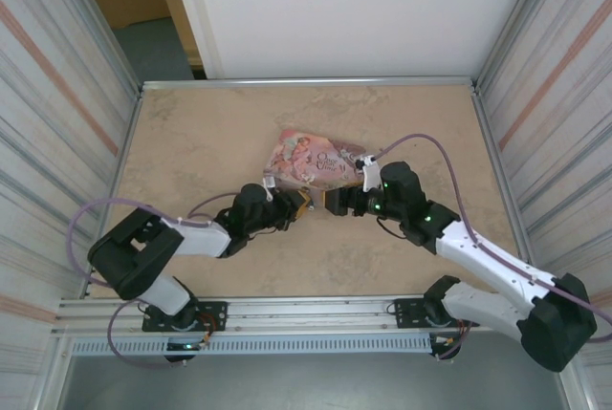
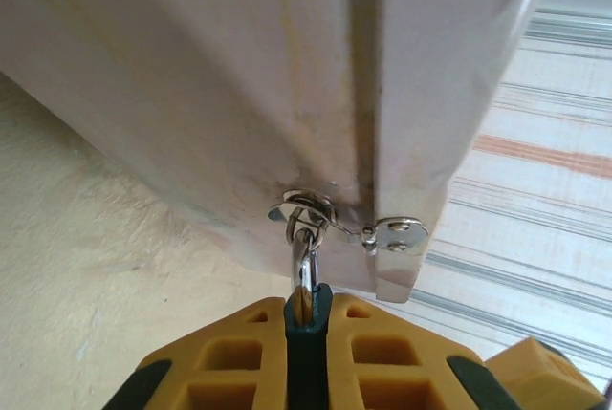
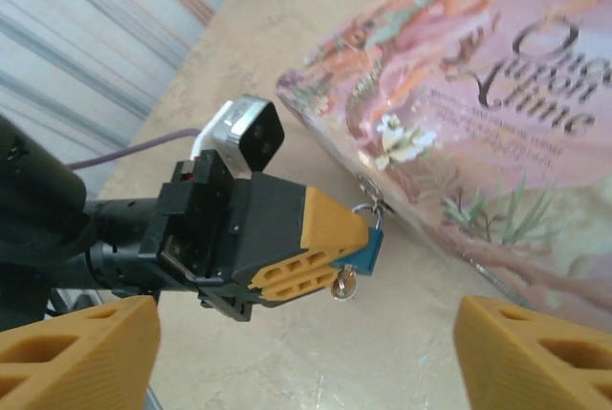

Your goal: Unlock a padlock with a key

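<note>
The padlock [image 2: 309,338], small and dark teal, is pinched between the yellow fingers of my left gripper [image 2: 309,312], which is shut on it. Its silver shackle [image 2: 303,271] passes through the metal ring on the pink tin's clasp [image 2: 308,209]. In the right wrist view the padlock [image 3: 367,249] looks blue, and a small silver key [image 3: 344,284] sticks out of its underside. My right gripper [image 3: 306,362] stands wide open a short way back from the key, touching nothing. From above, the left gripper [image 1: 298,204] and the right gripper [image 1: 331,202] face each other.
The pink illustrated tin [image 1: 311,160] lies just beyond both grippers, mid-table, its near corner raised. The left arm's wrist camera [image 3: 251,133] juts up above the padlock. Striped walls enclose the tan table [image 1: 210,133] on both sides.
</note>
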`<move>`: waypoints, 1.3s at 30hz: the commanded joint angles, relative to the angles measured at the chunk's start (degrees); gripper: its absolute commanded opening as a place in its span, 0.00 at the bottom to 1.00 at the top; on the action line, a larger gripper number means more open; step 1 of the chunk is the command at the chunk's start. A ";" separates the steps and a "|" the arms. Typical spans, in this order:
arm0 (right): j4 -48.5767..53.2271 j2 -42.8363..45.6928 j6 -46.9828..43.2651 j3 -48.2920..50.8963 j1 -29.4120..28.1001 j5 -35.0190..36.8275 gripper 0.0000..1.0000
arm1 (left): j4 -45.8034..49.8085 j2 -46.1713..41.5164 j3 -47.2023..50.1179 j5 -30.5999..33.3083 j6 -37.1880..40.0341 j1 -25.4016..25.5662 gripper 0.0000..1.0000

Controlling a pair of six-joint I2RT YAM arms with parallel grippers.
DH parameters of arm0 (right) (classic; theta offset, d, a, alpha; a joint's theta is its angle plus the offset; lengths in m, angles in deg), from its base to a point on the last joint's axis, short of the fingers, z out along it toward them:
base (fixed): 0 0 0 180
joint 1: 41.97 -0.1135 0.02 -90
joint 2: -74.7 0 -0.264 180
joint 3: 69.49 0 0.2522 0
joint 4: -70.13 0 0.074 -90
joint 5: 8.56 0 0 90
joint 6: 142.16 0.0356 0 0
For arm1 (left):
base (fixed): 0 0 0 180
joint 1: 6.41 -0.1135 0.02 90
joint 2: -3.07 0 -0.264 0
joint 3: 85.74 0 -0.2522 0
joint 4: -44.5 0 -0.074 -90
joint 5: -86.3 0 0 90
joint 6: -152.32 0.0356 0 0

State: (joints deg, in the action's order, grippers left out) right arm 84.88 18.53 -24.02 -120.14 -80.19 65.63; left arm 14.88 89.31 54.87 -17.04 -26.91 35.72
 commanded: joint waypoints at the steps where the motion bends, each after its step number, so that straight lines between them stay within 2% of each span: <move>1: 0.09 2.42 -7.42 0.43 0.18 1.40 0.83 | 12.55 -5.21 -3.53 0.96 0.68 0.23 0.00; 4: -1.12 3.63 -8.67 1.29 0.21 3.79 0.91 | 21.58 -7.61 -6.25 0.79 -0.08 0.23 0.00; 8: -6.41 5.99 -12.58 4.15 -0.02 2.46 0.96 | 31.57 -9.37 -9.48 0.42 -1.98 0.23 0.00; 16: -5.38 9.14 -28.62 6.23 -3.44 1.82 0.97 | 42.99 -8.16 -15.20 -2.22 -6.41 0.23 0.00; 18: -2.80 9.47 -34.72 5.94 -5.75 3.75 0.96 | 44.19 -7.69 -16.43 -2.99 -6.72 0.23 0.00; 21: 0.06 9.51 -44.05 5.68 -11.61 11.72 0.95 | 43.91 -7.32 -17.19 -3.47 -7.72 0.23 0.00; 25: 2.45 7.39 -50.58 4.56 -17.09 20.52 0.83 | 43.88 -6.83 -17.78 -3.67 -9.37 0.23 0.00; 32: 0.08 2.87 -56.25 5.20 -21.24 28.06 0.58 | 43.09 -5.82 -18.07 -4.93 -10.83 0.23 0.00; 39: -2.19 -3.61 -58.78 4.30 -23.01 29.47 0.52 | 43.29 -5.82 -18.11 -4.76 -11.06 0.23 0.00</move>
State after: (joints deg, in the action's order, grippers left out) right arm 84.93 16.94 -79.88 -114.70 -102.35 92.66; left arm 58.70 83.69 39.13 -20.63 -37.01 35.72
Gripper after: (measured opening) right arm 0.529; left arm 0.111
